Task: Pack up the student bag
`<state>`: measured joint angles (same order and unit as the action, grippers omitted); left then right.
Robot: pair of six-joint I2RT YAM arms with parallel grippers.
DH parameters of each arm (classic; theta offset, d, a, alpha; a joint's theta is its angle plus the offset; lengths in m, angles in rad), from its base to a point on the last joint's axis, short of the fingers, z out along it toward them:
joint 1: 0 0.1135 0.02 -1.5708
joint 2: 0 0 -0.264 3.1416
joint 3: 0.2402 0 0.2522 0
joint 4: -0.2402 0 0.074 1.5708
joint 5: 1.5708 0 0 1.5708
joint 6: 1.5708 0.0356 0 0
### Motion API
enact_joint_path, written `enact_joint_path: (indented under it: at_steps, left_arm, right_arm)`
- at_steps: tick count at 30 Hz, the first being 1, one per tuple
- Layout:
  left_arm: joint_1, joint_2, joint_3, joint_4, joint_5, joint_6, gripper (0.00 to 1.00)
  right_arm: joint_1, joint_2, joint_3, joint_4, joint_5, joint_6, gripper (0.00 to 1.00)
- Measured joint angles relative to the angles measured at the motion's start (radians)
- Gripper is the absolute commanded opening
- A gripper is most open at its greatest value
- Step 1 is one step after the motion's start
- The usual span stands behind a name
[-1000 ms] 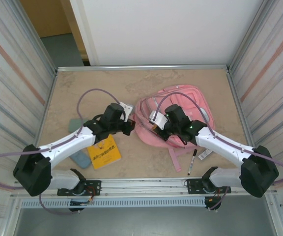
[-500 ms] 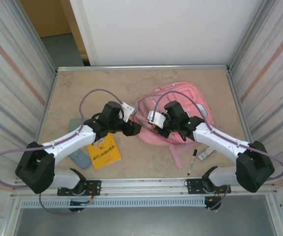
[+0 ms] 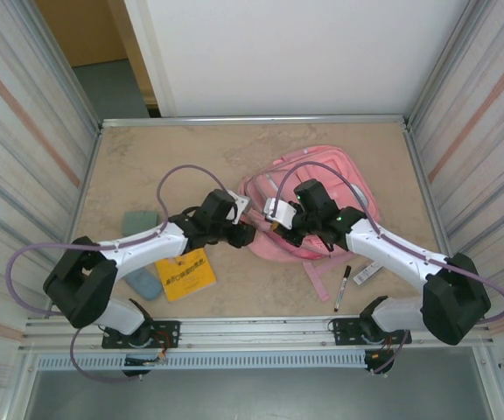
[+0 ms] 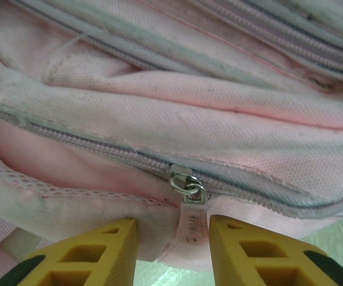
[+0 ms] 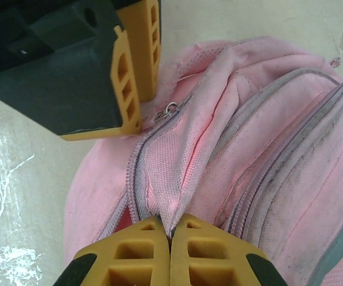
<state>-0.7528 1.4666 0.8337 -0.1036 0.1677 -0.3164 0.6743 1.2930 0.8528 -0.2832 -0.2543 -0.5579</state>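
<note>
Top view: student bag [image 3: 331,171] lay on worktop [image 3: 164,149], right of centre. Left hand [image 3: 245,234] and right hand [image 3: 276,230] sat at its near-left edge. Yellow booklet [image 3: 185,273] bore dark print, too small to read.

Left wrist view: left hand part-open, zip pull tab [image 4: 190,221] between its fingers, ungripped.

Right wrist view: right hand pinched shut on a fold of bag fabric.

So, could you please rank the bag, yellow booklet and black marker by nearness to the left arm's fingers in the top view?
1. Student bag, right at the left fingers.
2. Yellow booklet, back toward the near edge, left.
3. Black marker, over on the right, near edge.
</note>
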Motion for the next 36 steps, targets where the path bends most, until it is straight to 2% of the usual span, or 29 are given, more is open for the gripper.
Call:
enact_joint_path:
  at_steps: [2,7,8,14,21,25,26,28,29,33,36]
  left_arm:
    - [0.000,0.010,0.014,0.000,-0.013,-0.004,0.32]
    - [-0.003,0.037,0.032,0.004,-0.011,-0.013,0.01]
    - [-0.005,0.038,0.032,0.003,-0.010,-0.013,0.00]
    - [0.013,0.006,0.012,0.002,0.005,-0.005,0.00]
    - [0.119,-0.159,-0.069,0.004,0.071,0.002,0.00]
    - [0.167,-0.198,-0.099,0.014,0.102,0.011,0.00]
    - [0.170,-0.195,-0.103,0.019,0.123,0.016,0.02]
    - [0.174,-0.177,-0.107,0.038,0.189,0.022,0.32]
    - [0.175,-0.163,-0.111,0.060,0.234,0.019,0.38]
    - [0.167,-0.112,-0.132,0.135,0.347,-0.023,0.42]
    - [0.129,-0.094,-0.135,0.142,0.336,-0.055,0.43]
  right_arm:
    - [0.002,0.000,0.000,0.006,-0.001,0.000,0.00]
    - [0.016,0.000,0.000,0.019,0.005,0.005,0.00]
    - [0.018,0.000,-0.002,0.020,0.009,0.005,0.00]
    - [0.029,-0.004,-0.014,0.027,0.039,0.001,0.00]
    - [0.064,-0.006,-0.014,0.028,0.093,-0.027,0.00]
    - [0.066,-0.014,-0.024,0.032,0.093,-0.031,0.00]
    - [0.066,-0.016,-0.026,0.032,0.093,-0.031,0.00]
    - [0.066,-0.017,-0.026,0.032,0.093,-0.031,0.00]
    - [0.065,-0.017,-0.026,0.033,0.090,-0.031,0.00]
    - [0.063,-0.017,-0.027,0.034,0.079,-0.030,0.00]
    - [0.059,-0.017,-0.027,0.034,0.070,-0.029,0.00]
